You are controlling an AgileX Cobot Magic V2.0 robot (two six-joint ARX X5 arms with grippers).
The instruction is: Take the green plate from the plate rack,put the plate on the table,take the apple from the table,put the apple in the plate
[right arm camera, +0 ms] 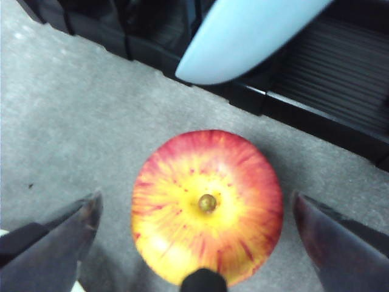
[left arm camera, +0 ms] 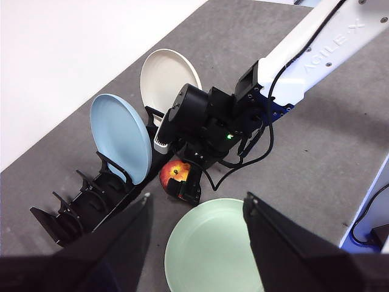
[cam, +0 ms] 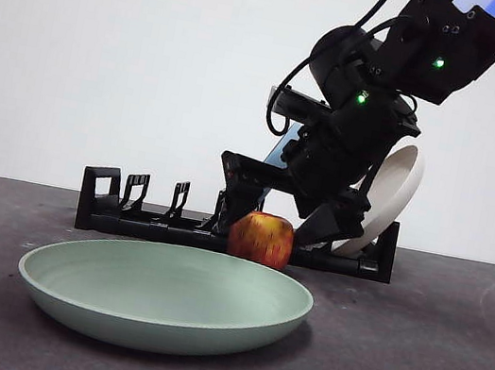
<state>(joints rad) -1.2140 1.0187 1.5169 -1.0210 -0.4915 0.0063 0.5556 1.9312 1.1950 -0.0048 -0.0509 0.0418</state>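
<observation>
While its jaws stand spread on both sides of the apple without touching it, the right end effector leans down steeply from above. Just behind stands the plate rack with a blue plate and a beige plate. This red-yellow apple rests on the tabletop, beside the green plate. The left end effector hangs released, high above.

plate on table front | apple behind | rack rearmost

The right arm has a white shell lettered AGILEX, blue trim and black cables. Its black wrist shows green lights, and its hand is black.
</observation>
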